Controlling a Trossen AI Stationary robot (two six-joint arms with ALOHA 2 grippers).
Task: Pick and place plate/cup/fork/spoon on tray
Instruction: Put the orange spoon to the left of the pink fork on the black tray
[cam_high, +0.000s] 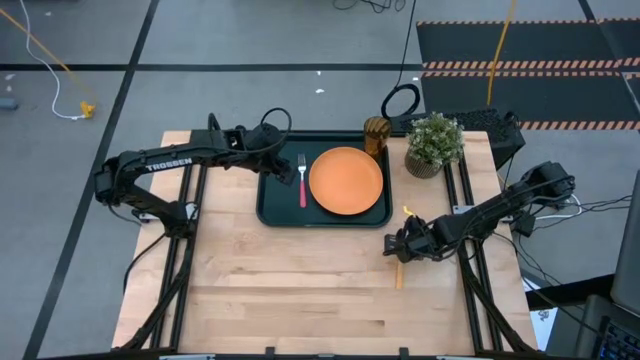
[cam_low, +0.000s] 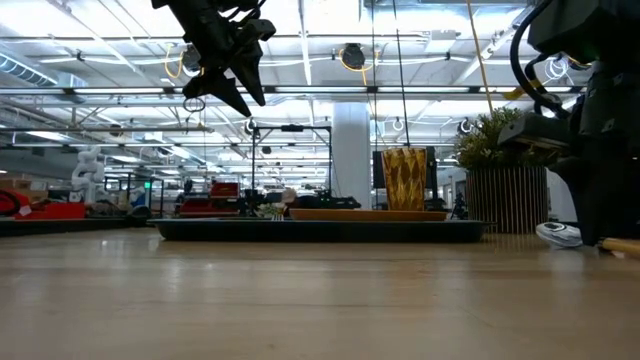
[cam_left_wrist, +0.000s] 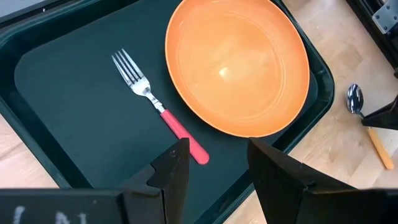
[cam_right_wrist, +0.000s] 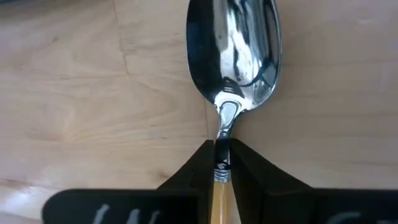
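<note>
Shiny steel spoon (cam_right_wrist: 233, 59) lies flat on the wooden bench (cam_high: 300, 290) beside the tray (cam_high: 275, 212); right gripper (cam_right_wrist: 222, 163) pinches its neck. Left gripper (cam_left_wrist: 214, 168) hangs open above the fork (cam_left_wrist: 158, 106).

The tray (cam_high: 272, 212) was dark green and the plate (cam_high: 346, 180) on it was plain orange; the fork (cam_left_wrist: 160, 107) had silver tines and a red-pink handle. The spoon (cam_right_wrist: 232, 56) had a shiny silver bowl and an orange-yellow handle, and the cup (cam_low: 404, 179) was translucent amber-brown with a faceted pattern. The table (cam_high: 300, 280) was light wood with visible grain, the potted plant (cam_high: 433, 142) was green, and both arms were dark.
</note>
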